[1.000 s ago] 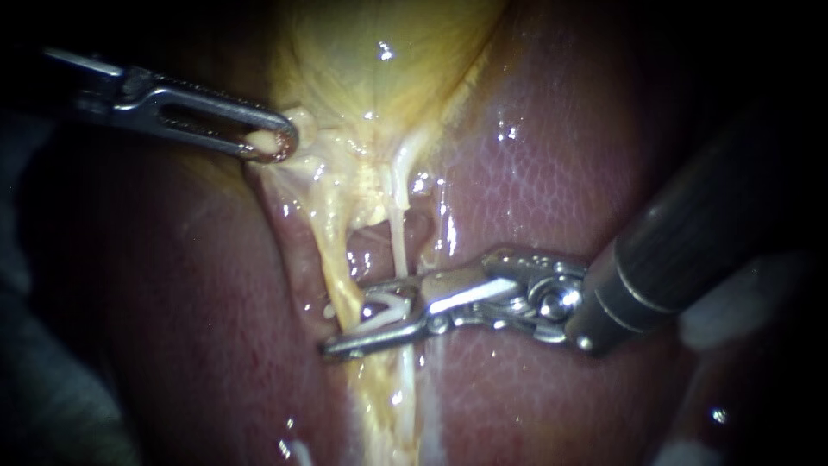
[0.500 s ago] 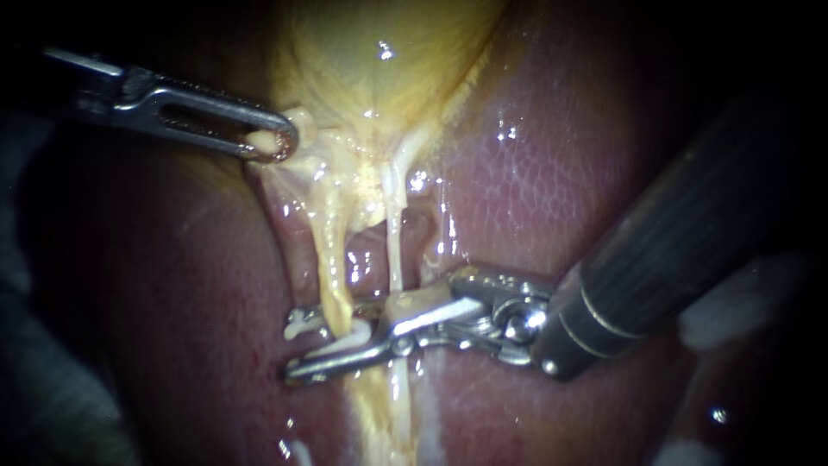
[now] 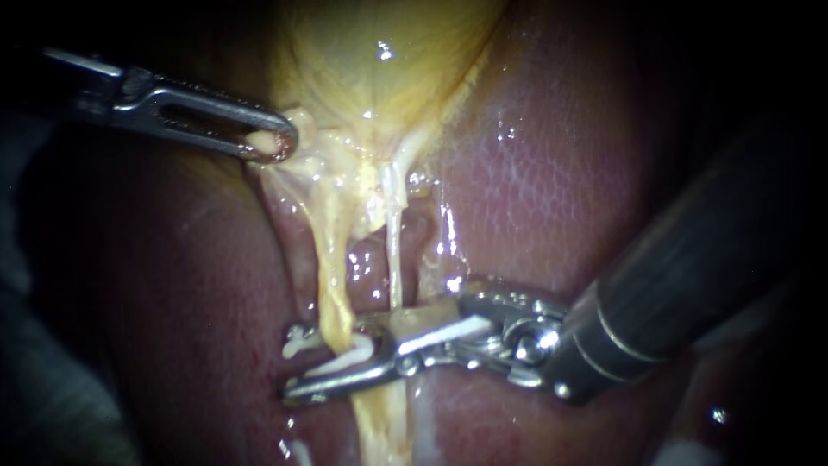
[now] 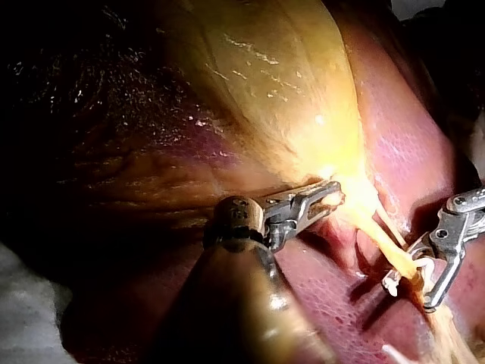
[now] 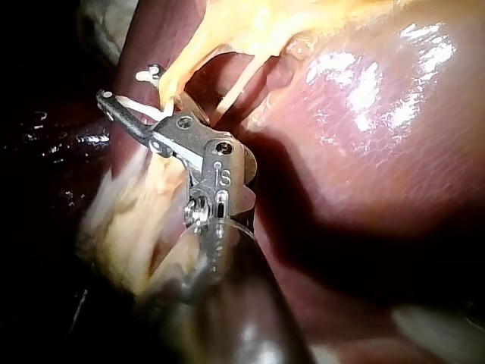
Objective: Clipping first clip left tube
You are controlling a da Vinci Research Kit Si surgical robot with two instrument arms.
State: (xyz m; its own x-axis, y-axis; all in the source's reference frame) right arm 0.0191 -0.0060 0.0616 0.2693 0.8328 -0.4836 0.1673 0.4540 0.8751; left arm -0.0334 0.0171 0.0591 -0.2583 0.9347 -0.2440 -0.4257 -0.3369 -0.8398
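Left tube [image 3: 332, 289], the thicker yellow strand at lower centre of the endoscope view, lies between the right instrument's [image 3: 297, 367] parted jaws, which carry the open white clip [image 3: 349, 352] astride it. The thin right tube [image 3: 394, 259] passes behind those jaws nearer their hinge, outside the clip's bend, so closing now should, I judge, clip only the left tube. The left instrument [image 3: 274, 142], at upper left, is clamped on the gallbladder [image 3: 379, 78]. A slip there would slacken the tube and skew the clip.
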